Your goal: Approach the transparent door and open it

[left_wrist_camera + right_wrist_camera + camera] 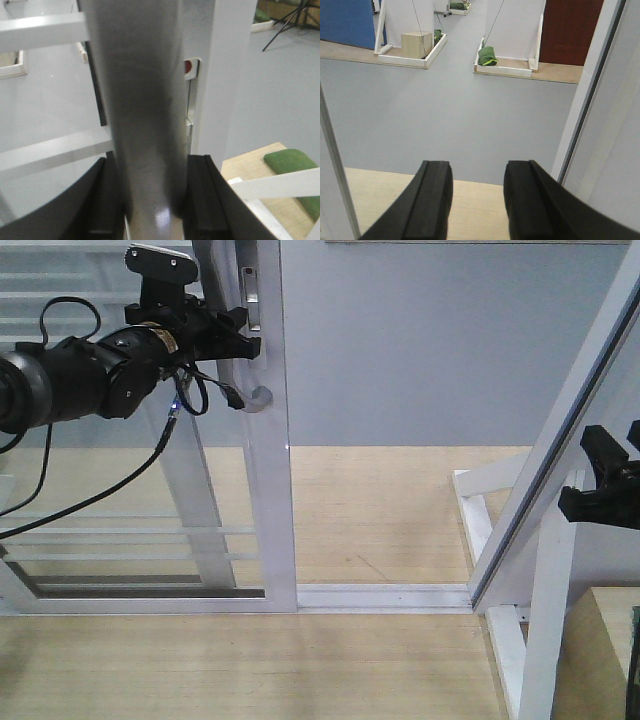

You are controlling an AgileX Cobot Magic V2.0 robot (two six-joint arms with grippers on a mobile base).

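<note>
The transparent door (270, 490) stands at the left, clear glass in a white frame with thin white bars. Its curved silver-grey handle (258, 398) runs down the left side of a lock plate (250, 298). My left gripper (238, 340) is shut on the handle high on the door's right edge. In the left wrist view the handle (150, 110) fills the space between the black fingers (202, 200), which press on both sides. My right gripper (612, 478) is open and empty at the right; in the right wrist view (476, 175) it faces grey floor.
A gap lies between the door's edge and a tilted white-framed panel (560, 440) at the right, with a white floor track (380, 595) across it. White support braces (540, 620) and a wooden box (600, 660) stand at lower right.
</note>
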